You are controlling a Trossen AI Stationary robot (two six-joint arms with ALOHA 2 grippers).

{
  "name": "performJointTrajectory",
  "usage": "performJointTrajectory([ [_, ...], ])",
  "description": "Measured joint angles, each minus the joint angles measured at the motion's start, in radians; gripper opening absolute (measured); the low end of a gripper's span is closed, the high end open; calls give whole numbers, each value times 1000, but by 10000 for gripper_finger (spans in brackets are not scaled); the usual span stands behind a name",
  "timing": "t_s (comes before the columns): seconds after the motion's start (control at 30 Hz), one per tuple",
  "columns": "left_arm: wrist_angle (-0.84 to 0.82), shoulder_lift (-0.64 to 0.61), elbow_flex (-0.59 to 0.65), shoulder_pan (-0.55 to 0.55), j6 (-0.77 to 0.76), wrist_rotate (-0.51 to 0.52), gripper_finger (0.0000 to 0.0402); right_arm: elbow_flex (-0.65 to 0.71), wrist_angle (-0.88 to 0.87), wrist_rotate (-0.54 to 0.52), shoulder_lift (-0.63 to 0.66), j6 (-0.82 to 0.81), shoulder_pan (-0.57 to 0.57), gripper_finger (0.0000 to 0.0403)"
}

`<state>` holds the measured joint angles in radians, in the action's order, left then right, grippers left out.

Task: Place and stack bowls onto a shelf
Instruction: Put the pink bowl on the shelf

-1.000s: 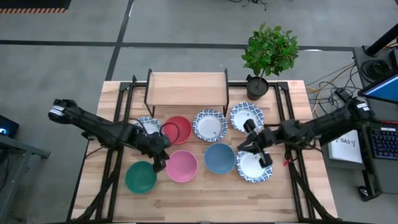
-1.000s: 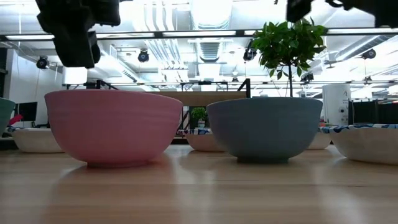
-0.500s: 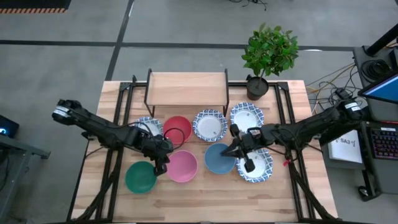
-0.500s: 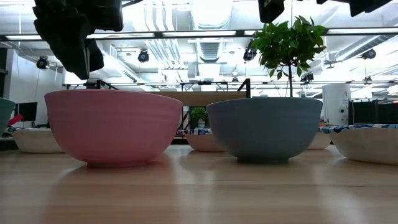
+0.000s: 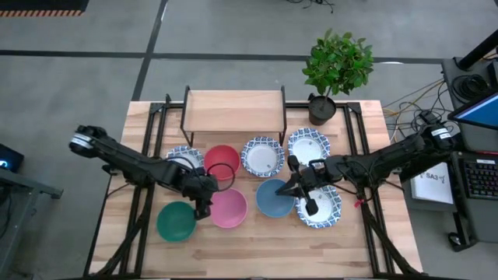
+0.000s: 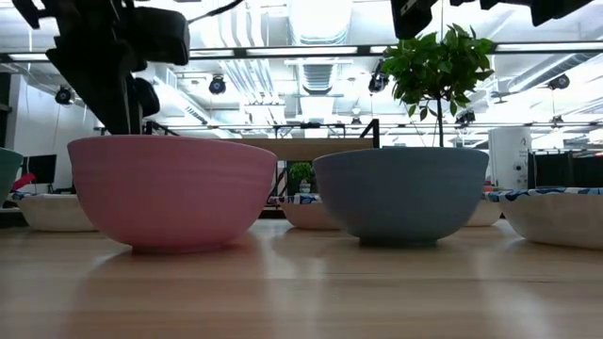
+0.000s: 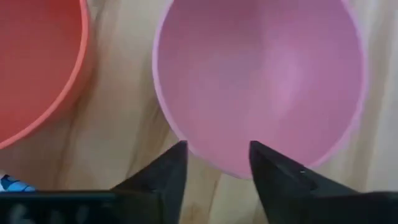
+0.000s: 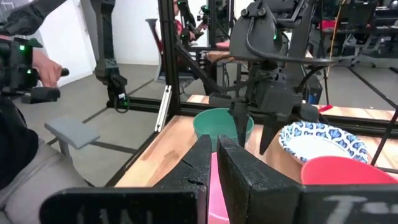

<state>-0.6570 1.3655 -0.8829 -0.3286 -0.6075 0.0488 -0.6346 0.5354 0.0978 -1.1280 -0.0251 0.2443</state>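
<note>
Lighting is bright and even from overhead, so shadows on the table [image 5: 257,241] are soft and short. From table height the ceiling lights [image 6: 283,49] blow out to white glare and the arm silhouettes go nearly black against them (classic backlight). The pink bowl [image 7: 261,81] fills the left wrist shot, slightly soft, with a pale sheen inside. In the right wrist view the near fingers [image 8: 205,168] are sharp.

Eight bowls [image 5: 263,156], one shelf [image 5: 233,110]

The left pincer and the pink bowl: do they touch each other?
Cannot tell. In the left wrist view the left pincer straddles the pink bowl's near rim, open, but neither contact nor a gap shows plainly.
</note>
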Motion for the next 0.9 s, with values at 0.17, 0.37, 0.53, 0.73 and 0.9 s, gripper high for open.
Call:
performJointTrajectory([
  [0.17, -1, 44, 0, 0, 0, 14, 211, 0, -8, -29, 5, 0, 0, 18],
  [0.37, 4, 92, 0, 0, -14, 22, 217, 0, -8, -30, 6, 0, 0, 18],
  [0.53, 26, 134, 0, 0, -34, 22, 206, 0, -12, -30, 6, 0, 0, 18],
  [0.73, 24, 158, 0, 0, -34, 14, 132, 0, -25, -49, 6, 0, 0, 18],
  [0.9, 20, 156, -9, 0, -34, 14, 40, 0, -32, -50, 6, 0, 0, 18],
])
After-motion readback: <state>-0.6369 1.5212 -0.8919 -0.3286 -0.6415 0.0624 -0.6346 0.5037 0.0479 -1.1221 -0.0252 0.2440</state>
